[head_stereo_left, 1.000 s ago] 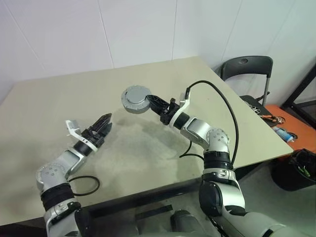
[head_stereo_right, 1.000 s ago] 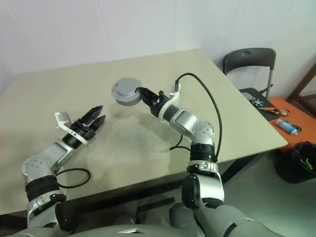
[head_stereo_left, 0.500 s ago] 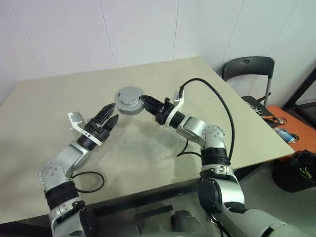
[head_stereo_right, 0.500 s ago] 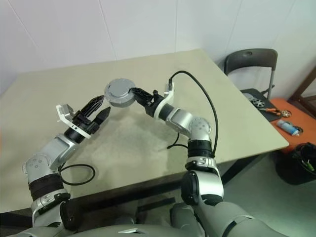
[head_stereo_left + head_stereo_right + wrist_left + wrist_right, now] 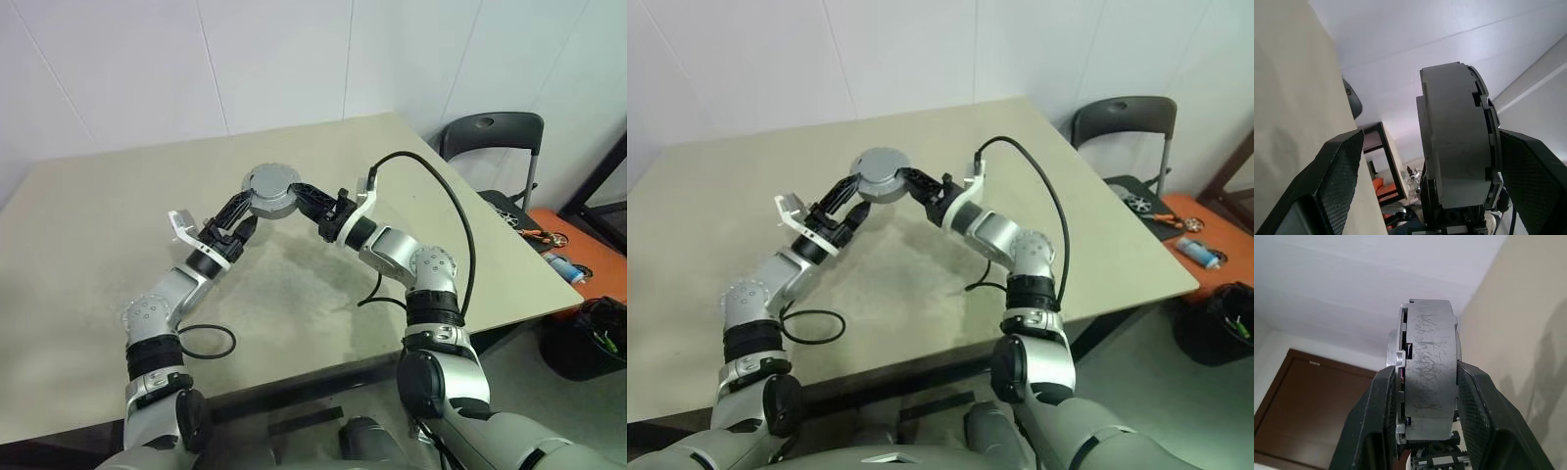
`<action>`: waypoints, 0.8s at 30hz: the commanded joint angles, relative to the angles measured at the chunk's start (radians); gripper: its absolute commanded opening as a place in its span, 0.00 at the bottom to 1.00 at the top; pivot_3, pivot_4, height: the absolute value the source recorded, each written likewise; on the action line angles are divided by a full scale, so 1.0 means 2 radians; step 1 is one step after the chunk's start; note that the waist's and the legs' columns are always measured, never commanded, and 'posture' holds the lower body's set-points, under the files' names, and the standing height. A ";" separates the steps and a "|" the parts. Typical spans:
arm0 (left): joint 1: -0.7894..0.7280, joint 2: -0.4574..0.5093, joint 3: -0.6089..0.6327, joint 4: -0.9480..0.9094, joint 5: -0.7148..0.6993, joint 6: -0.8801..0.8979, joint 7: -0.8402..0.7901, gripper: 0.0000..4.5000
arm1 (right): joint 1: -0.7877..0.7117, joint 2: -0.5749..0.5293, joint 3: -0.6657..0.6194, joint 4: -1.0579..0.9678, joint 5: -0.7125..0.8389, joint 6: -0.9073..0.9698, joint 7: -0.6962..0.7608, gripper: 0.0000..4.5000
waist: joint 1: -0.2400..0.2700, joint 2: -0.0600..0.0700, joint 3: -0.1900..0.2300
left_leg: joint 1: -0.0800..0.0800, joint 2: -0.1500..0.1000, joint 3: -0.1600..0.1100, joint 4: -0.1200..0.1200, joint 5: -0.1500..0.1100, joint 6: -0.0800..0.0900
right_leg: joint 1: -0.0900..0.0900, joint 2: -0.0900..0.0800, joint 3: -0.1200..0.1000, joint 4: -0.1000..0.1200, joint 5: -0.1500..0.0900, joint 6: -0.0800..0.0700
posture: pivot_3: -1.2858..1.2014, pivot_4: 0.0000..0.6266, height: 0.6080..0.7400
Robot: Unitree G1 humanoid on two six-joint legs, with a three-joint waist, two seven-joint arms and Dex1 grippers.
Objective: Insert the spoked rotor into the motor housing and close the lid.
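the right gripper pinched the motor housing in mid-air above the table; the left gripper, jaws spread, straddled it from 8 o'clock. it needed to centre squarely before closing

Grey motor housing with scuffed rim, black tool fingers, beige table, white wall.

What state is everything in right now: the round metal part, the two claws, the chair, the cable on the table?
Motor housing: in the air above the table, gripped across its flat faces.
Right gripper: shut on the housing.
Left gripper: open, a finger on each side of the housing, apparently not touching it.
Chair: unoccupied, beside the table.
Cable: looped on the table.
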 commanded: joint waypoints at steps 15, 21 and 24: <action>0.024 0.005 -0.022 -0.087 -0.056 0.044 0.007 0.97 | -0.021 0.014 0.013 -0.020 0.009 0.023 0.009 0.31 | 0.003 0.000 0.000 | 0.000 0.000 0.000 0.001 0.000 0.000 | 0.000 0.000 0.000 0.001 0.000 0.000 | 0.52 0.00 1.00; 0.003 -0.008 -0.027 -0.044 -0.031 0.011 0.013 0.97 | -0.022 0.015 0.012 -0.020 0.007 0.025 0.009 0.31 | 0.003 0.000 0.000 | 0.000 0.000 0.000 0.001 0.000 0.000 | 0.000 0.000 0.000 0.000 0.000 0.000 | 0.52 0.00 1.00; -0.013 -0.012 -0.029 -0.021 -0.018 -0.006 0.009 0.97 | -0.021 0.016 0.012 -0.021 0.006 0.025 0.008 0.31 | 0.002 0.000 0.000 | 0.000 0.000 0.000 0.001 0.000 0.000 | 0.000 0.000 0.000 0.000 0.000 0.000 | 0.52 0.00 1.00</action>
